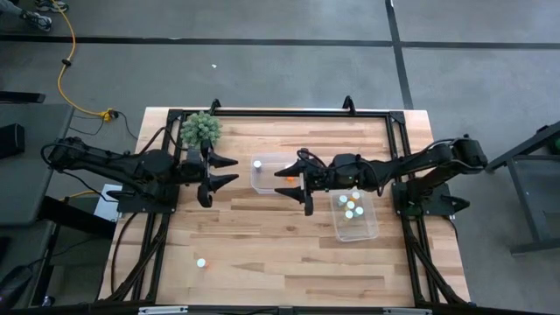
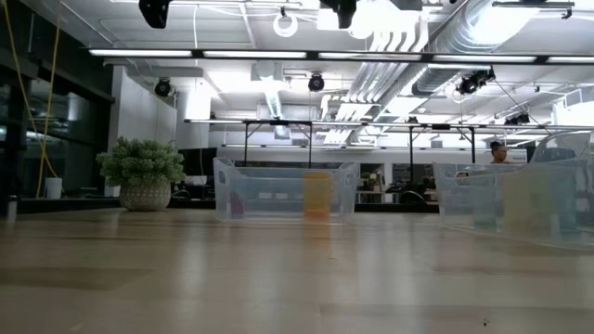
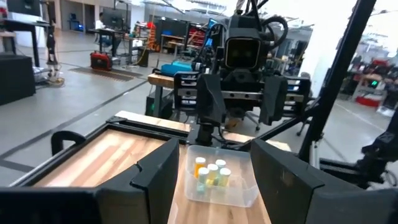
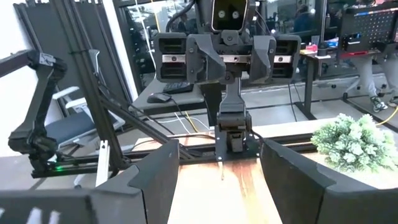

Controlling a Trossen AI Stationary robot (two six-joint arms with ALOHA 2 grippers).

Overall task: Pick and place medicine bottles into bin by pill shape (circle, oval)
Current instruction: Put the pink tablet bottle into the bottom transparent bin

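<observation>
Both sets of jaws stand part open and hold nothing. You have the left gripper (image 1: 220, 173) hovering just beside the green spiky plant in its pale pot (image 1: 200, 129), toward the tabletop's left. The right gripper (image 1: 304, 182) hangs at the near edge of the clear plastic tub at the centre (image 1: 265, 179), its arm reaching across above the tub on the right.

Your sorting looks well advanced. The second clear plastic tub, on the right (image 1: 357, 229), holds a cluster of five small white-capped medicine bottles (image 1: 351, 206); from the left wrist view you can make out orange and green bodies among them. The centre tub carries one white-capped bottle (image 1: 259, 164) near its far-left corner and something orange (image 1: 290, 180) by the right gripper, probably another bottle, though you cannot tell for sure from above. The low view confirms an orange shape inside that tub.

What remains for you, as far as can be seen, is one stray white-capped bottle with an orange body (image 1: 200, 262), standing alone on the bare wooden tabletop (image 1: 262, 245) near the front-left, well apart from both tubs and both grippers. Its pill shape is not readable here, so which tub it belongs in cannot be judged. The left arm sits nearer to it.
</observation>
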